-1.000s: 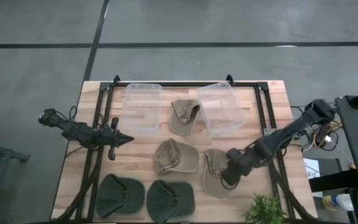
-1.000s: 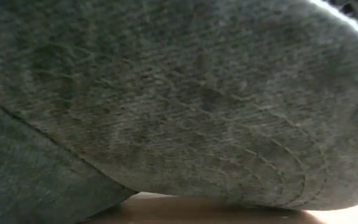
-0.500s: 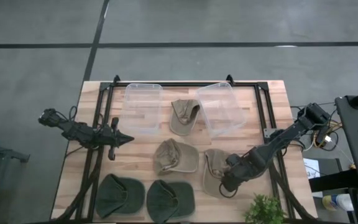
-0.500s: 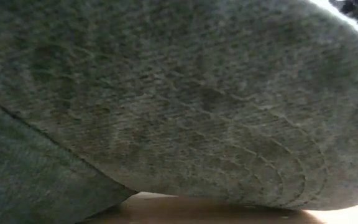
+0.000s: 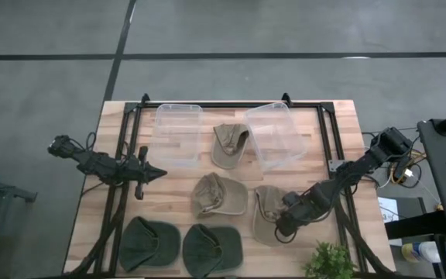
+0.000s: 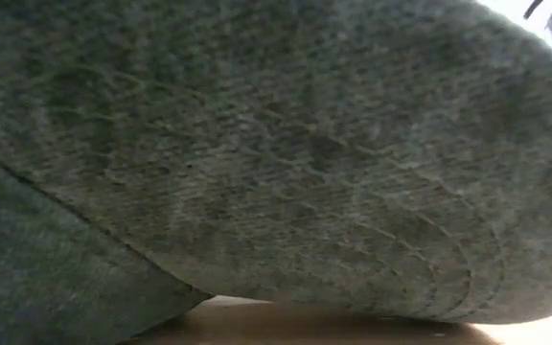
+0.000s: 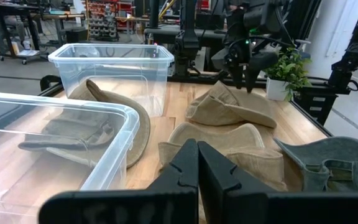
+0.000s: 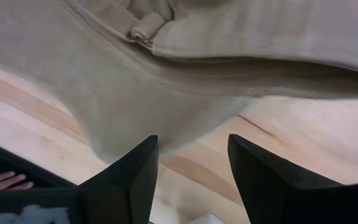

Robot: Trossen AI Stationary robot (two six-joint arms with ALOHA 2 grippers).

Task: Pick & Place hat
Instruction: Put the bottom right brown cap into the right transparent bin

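The right end effector (image 5: 284,225) is low over the tan hat (image 5: 267,213) at the right front of the wooden tabletop (image 5: 339,128), at that hat's right edge. In the right wrist view its 2 dark fingers (image 8: 135,171) stand apart with a clear gap between them, just above the hat's tan fabric (image 8: 185,56) and bare wood; neither finger is seen pinching the cloth. A hand (image 8: 2,181) of a person shows at the edge of that view, beyond the tabletop.

The left end effector (image 5: 152,173) waits over the left side of the tabletop, pointing toward the middle. In the left wrist view its fingers (image 7: 197,171) are pressed together with nothing between them.

5 hats lie on the tabletop. A second tan hat (image 5: 218,194) sits in the middle, just beside the first. A third tan hat (image 5: 229,144) lies between 2 clear plastic bins, the left bin (image 5: 178,136) and the right bin (image 5: 276,136), at the back. 2 dark green hats lie along the front edge: one (image 5: 149,242) at the left and one (image 5: 211,249) just beside it.

A small potted plant (image 5: 329,262) stands at the front right corner. The low view is filled by grey-green hat fabric (image 6: 276,153) close against the camera, with a strip of wood beneath it.
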